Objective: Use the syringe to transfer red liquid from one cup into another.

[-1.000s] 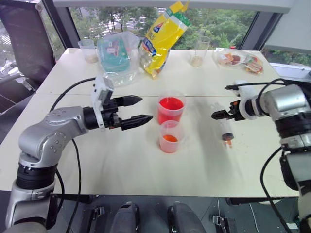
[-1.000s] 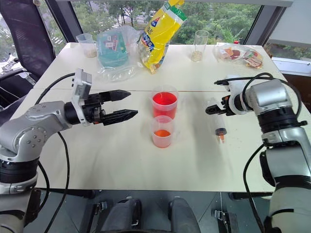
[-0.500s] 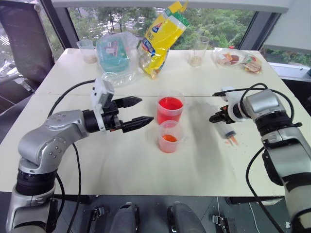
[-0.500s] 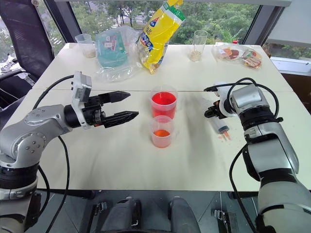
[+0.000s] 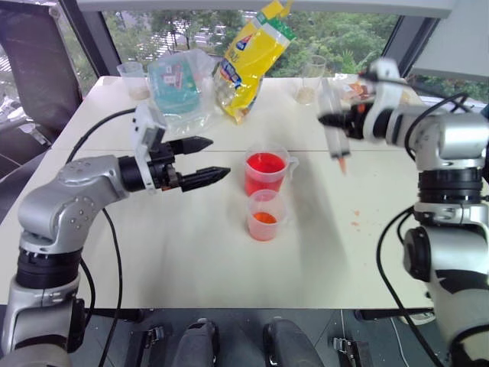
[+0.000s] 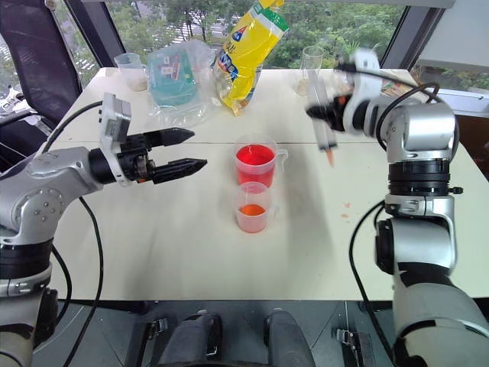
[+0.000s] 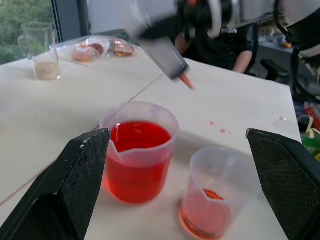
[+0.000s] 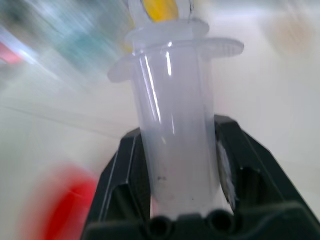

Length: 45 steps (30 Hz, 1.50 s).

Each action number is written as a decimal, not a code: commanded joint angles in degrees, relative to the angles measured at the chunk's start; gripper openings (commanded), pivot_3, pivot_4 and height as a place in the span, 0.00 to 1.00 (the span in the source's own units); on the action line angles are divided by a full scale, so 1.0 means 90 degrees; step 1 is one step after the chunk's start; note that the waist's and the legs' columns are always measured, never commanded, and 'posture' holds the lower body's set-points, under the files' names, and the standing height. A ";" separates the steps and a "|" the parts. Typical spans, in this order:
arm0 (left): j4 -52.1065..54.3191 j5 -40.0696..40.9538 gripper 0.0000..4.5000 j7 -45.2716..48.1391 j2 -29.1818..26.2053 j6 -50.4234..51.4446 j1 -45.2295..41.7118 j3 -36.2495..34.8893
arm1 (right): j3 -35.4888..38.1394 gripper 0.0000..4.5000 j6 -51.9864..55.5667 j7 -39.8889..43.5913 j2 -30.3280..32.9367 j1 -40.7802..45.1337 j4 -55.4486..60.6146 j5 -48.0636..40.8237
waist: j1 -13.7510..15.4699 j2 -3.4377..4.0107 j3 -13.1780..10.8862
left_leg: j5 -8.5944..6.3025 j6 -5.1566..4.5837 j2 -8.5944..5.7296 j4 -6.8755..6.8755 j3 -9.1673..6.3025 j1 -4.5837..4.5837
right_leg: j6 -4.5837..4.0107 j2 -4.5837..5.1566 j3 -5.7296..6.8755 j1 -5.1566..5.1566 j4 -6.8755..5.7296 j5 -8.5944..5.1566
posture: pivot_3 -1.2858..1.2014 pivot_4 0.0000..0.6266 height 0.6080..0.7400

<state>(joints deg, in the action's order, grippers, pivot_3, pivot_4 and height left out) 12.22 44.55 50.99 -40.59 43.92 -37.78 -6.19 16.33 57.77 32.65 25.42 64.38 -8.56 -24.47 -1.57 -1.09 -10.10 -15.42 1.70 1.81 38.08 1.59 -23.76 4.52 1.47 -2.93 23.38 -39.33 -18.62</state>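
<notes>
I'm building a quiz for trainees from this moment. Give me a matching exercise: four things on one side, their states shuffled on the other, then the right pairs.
1. syringe
2. larger cup
3. smaller cup
4. left claw

A. open, holding nothing
B. red liquid about two-thirds of the way up
C. lifted off the table in the right claw
D. a shallow orange-red layer at the bottom

Pairs: 1-C, 2-B, 3-D, 4-A

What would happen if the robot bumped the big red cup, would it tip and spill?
Probably not easily. The big cup looks well filled with red liquid, so it is likely heavy and steady. A hard bump could still slosh some out, since it has no lid. Its thin clear plastic would probably bend rather than break.
</notes>
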 commanded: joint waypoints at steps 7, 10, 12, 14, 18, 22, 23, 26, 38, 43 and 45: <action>-0.0472 -0.0273 1.00 0.0447 -0.0016 -0.0222 -0.0623 0.0108 | -0.0071 0.31 -0.2676 -0.0155 -0.1634 -0.1298 0.1110 -0.0428 | 0.0080 -0.0006 0.0004 | 0.0000 0.0000 -0.0006 0.0006 0.0000 -0.0003 | 0.0001 0.0009 0.0002 -0.0004 0.0003 0.0000 | 0.52 0.24 1.00; -0.0796 -0.0407 1.00 0.0347 0.0263 -0.0326 -0.0937 0.0157 | -0.0402 0.31 -0.3563 0.0010 -0.1816 -0.1957 0.0898 -0.0174 | 0.0075 -0.0006 0.0004 | 0.0000 0.0000 -0.0007 0.0010 -0.0002 -0.0006 | 0.0001 0.0008 0.0005 -0.0005 0.0004 0.0000 | 0.52 0.24 1.00; -0.0946 -0.0421 1.00 0.0375 0.0397 -0.0352 -0.1129 0.0148 | -0.0551 0.31 -0.3897 0.0017 -0.1870 -0.2172 0.0804 -0.0083 | 0.0054 -0.0006 0.0003 | 0.0000 0.0000 -0.0007 0.0010 0.0002 -0.0006 | 0.0001 0.0007 0.0006 -0.0003 0.0001 0.0001 | 0.52 0.24 1.00; -0.1153 -0.0523 1.00 0.0408 0.0556 -0.0440 -0.1363 0.0209 | -0.0701 0.31 -0.4219 0.0048 -0.1889 -0.2372 0.0675 0.0032 | 0.0035 -0.0005 0.0003 | 0.0001 0.0002 -0.0005 0.0010 0.0001 -0.0006 | 0.0001 0.0004 0.0006 0.0001 -0.0002 0.0001 | 0.52 0.24 1.00; -0.1675 -0.0603 1.00 0.0425 0.0989 -0.0546 -0.1946 0.0297 | -0.1037 0.31 -0.4789 0.0151 -0.1904 -0.2694 0.0466 0.0312 | 0.0028 -0.0005 0.0003 | 0.0004 0.0007 -0.0002 0.0008 -0.0001 -0.0004 | 0.0001 -0.0002 0.0007 0.0003 -0.0007 0.0001 | 0.52 0.24 1.00; -0.2129 -0.0808 1.00 0.0574 0.1343 -0.0740 -0.2350 0.0463 | -0.1242 0.31 -0.5170 0.0199 -0.1919 -0.2816 0.0267 0.0449 | 0.0025 -0.0005 0.0003 | 0.0005 0.0009 -0.0003 0.0010 0.0001 -0.0004 | 0.0001 -0.0001 0.0006 0.0003 -0.0008 0.0001 | 0.52 0.24 1.00; -0.2265 -0.0858 1.00 0.0614 0.1423 -0.0784 -0.2448 0.0497 | -0.1280 0.31 -0.5218 0.0195 -0.1930 -0.2838 0.0242 0.0462 | 0.0027 -0.0005 0.0003 | 0.0006 0.0010 -0.0003 0.0010 0.0001 -0.0004 | 0.0001 -0.0001 0.0006 0.0003 -0.0008 0.0001 | 0.52 0.24 1.00; -0.2620 -0.1050 1.00 0.0732 0.1613 -0.0961 -0.2678 0.0623 | -0.1371 0.31 -0.5344 0.0191 -0.1939 -0.2874 0.0199 0.0492 | 0.0034 -0.0005 0.0003 | 0.0007 0.0012 -0.0003 0.0010 0.0000 -0.0004 | 0.0001 -0.0001 0.0006 0.0004 -0.0008 0.0001 | 0.52 0.24 1.00; -0.3744 -0.1482 1.00 0.1115 0.2223 -0.1331 -0.3166 0.0803 | -0.1540 0.31 -0.5456 0.0224 -0.1886 -0.2945 0.0279 0.0498 | 0.0044 -0.0005 0.0003 | 0.0009 0.0016 -0.0004 0.0010 0.0000 -0.0004 | 0.0001 -0.0001 0.0006 0.0003 -0.0008 0.0001 | 0.52 0.24 1.00; -0.4146 -0.1561 0.94 0.1225 0.2503 -0.1463 -0.3377 0.0777 | -0.1591 0.31 -0.5466 0.0237 -0.1864 -0.2971 0.0306 0.0526 | 0.0046 -0.0005 0.0003 | 0.0009 0.0016 -0.0004 0.0011 0.0000 -0.0004 | 0.0001 -0.0001 0.0006 0.0003 -0.0008 0.0001 | 0.52 0.24 1.00; -0.4250 -0.1595 0.81 0.1254 0.2587 -0.1492 -0.3432 0.0762 | -0.1605 0.31 -0.5462 0.0234 -0.1863 -0.2992 0.0318 0.0534 | 0.0040 -0.0005 0.0003 | 0.0009 0.0015 -0.0005 0.0011 0.0000 -0.0004 | 0.0001 -0.0001 0.0006 0.0003 -0.0008 0.0001 | 0.52 0.24 1.00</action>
<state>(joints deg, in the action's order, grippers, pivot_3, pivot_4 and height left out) -26.52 30.33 61.63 -17.83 31.83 -66.40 1.29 2.44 9.57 34.39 8.63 37.04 -8.13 -19.38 -1.21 -1.14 -10.08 -15.34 1.84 1.77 38.18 1.59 -23.79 4.53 1.46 -2.88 23.41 -39.41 -18.61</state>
